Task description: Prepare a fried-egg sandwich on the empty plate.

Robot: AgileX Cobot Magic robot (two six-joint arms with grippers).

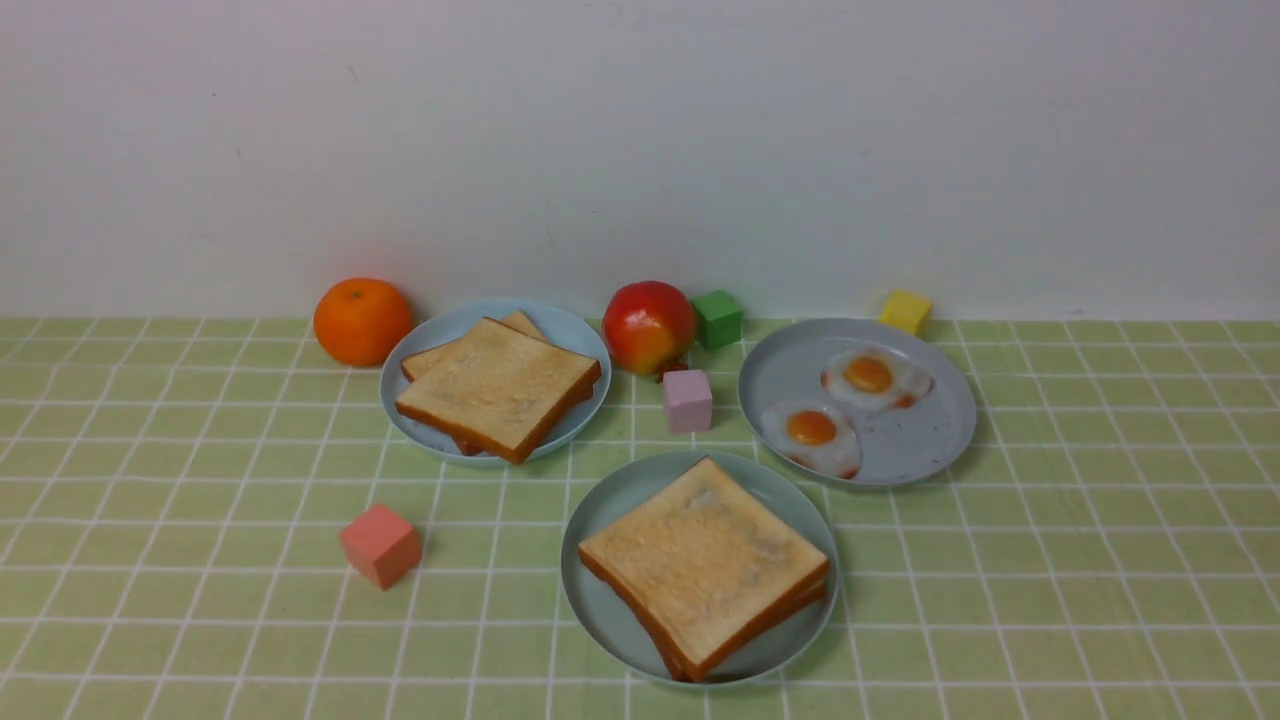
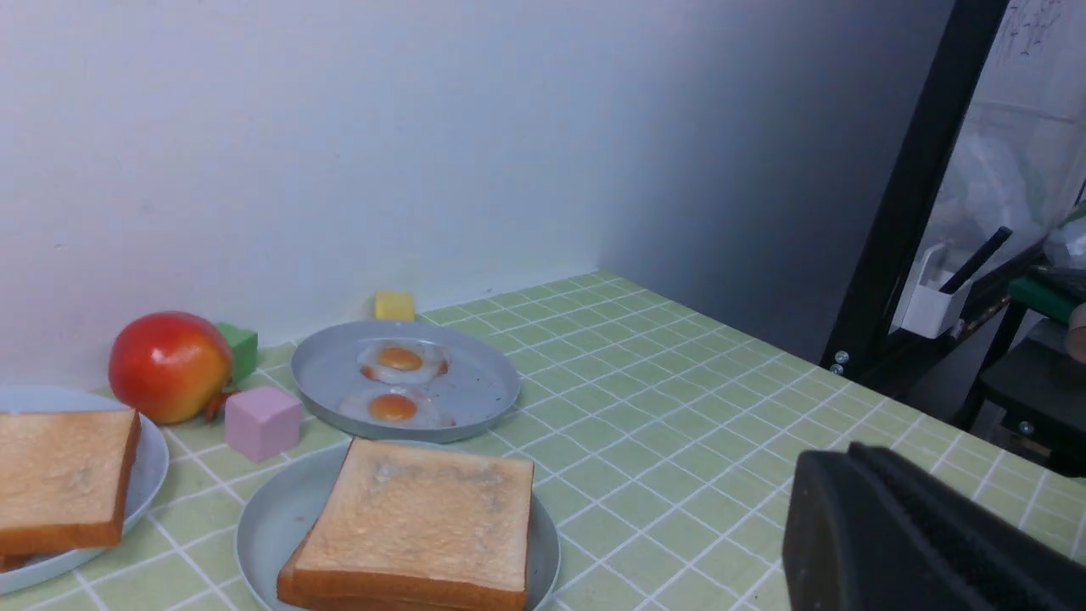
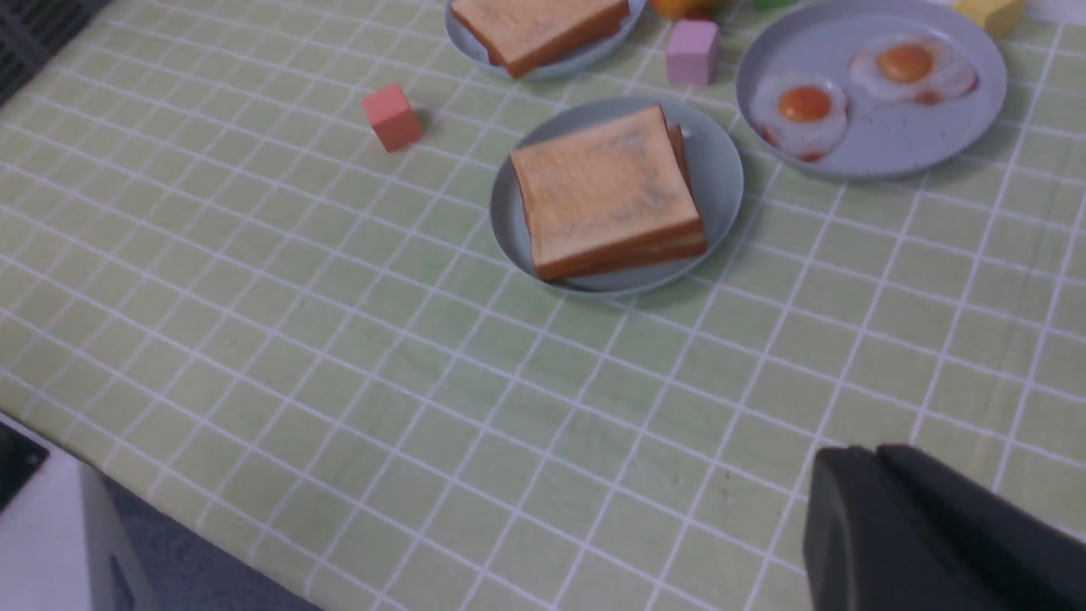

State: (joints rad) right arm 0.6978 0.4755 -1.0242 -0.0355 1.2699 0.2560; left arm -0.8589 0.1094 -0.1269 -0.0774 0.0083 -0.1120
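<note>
The pale teal plate [image 1: 612, 497] sits front centre and holds two stacked toast slices [image 1: 705, 560]. It also shows in the left wrist view [image 2: 271, 518] and the right wrist view [image 3: 721, 170]. The stack shows there too [image 2: 416, 518] [image 3: 602, 191]. No filling shows between the slices. My left gripper [image 2: 848, 462] and right gripper [image 3: 874, 458] are shut and empty, well away from the plate. Neither shows in the front view.
A light blue plate [image 1: 572, 332] at back left holds two toast slices. A greyer plate [image 1: 920, 440] at right holds two fried eggs. An orange [image 1: 362, 320], a pomegranate [image 1: 648, 326], and green [image 1: 717, 318], yellow [image 1: 906, 311], pink [image 1: 687, 400] and salmon [image 1: 380, 545] cubes lie around.
</note>
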